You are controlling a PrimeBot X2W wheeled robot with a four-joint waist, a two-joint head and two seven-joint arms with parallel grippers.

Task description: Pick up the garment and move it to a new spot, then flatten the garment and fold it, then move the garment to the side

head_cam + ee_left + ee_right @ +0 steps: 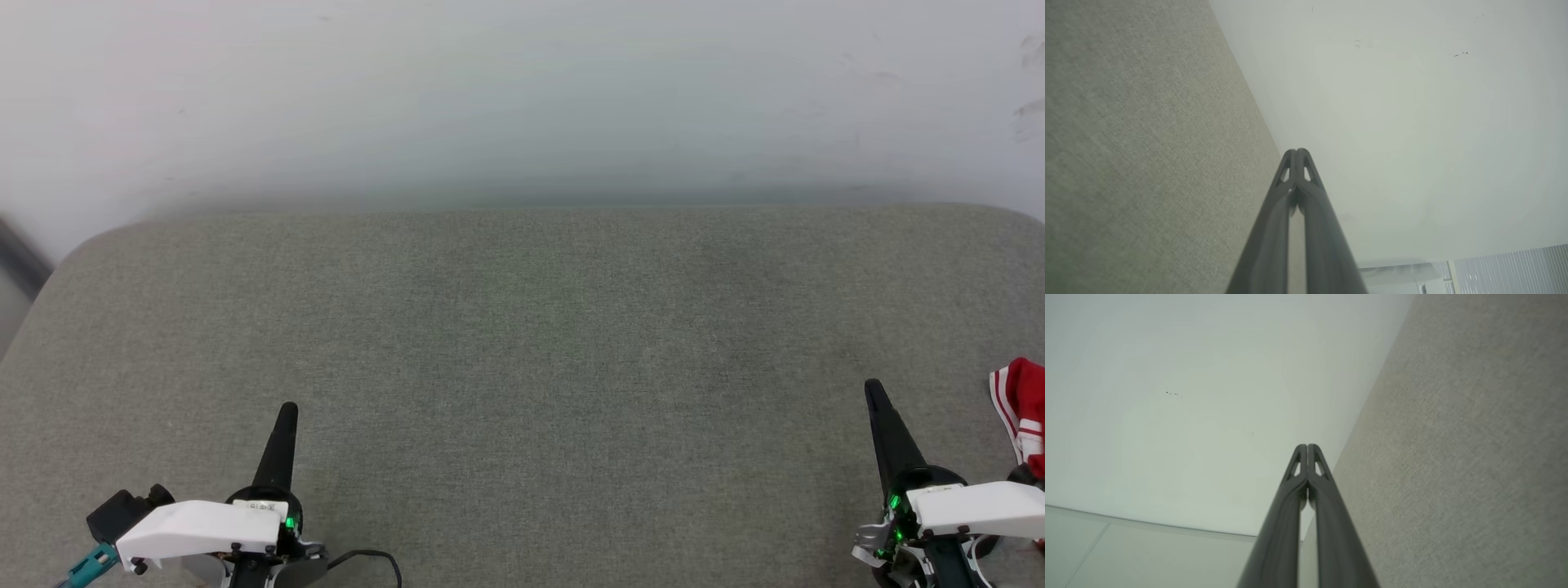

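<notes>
At the far right edge of the head view, the red jersey-style garment with red-and-white striped trim lies on the grey-green fabric-covered worktop, near the right pincer. It is mostly cut off, so I cannot tell whether it is folded or bunched; that fits a heap awaiting pickup or a shirt already set aside. The left pincer rests at the lower left, well apart from the cloth. Along the left wrist view, the left pincer has its dark fingers pressed together on nothing. Along the right wrist view, the right pincer is likewise closed and empty. My worry is that the cloth sits close by the right arm's white housing, so a sideways swing could snag and drag it.
</notes>
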